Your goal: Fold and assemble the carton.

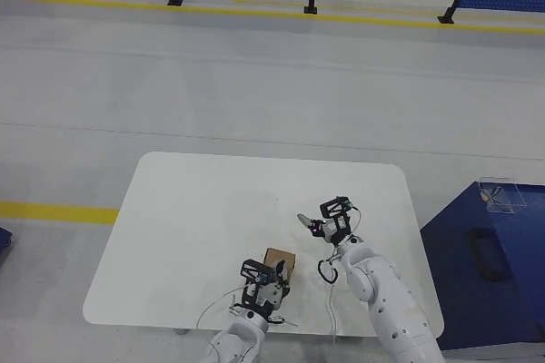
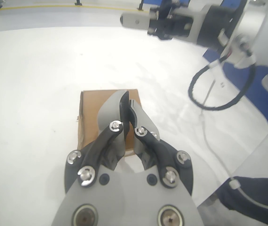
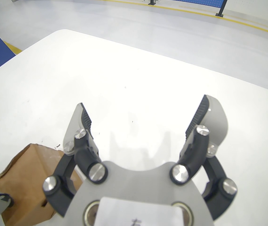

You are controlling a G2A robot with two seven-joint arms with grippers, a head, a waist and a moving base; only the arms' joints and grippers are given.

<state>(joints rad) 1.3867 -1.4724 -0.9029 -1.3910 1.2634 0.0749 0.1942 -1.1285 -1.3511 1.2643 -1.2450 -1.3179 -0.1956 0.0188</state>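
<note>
Hanging at the carton (image 2: 89, 114), left tool (image 2: 126, 99) pressed together (right tool (image 3: 143, 102) spread wide over the table (image 3: 124, 71)).

Showing a white bench (image 1: 209, 209) with rounded corners, standing on a pale grey floor (image 1: 254, 91). Carrying one small brown cardboard carton (image 1: 282, 259), sitting directly on the surface close to the robot-side edge, about midway along it. Also bearing a few tiny dark specks (image 3: 125, 87) farther in from the carton.
</note>
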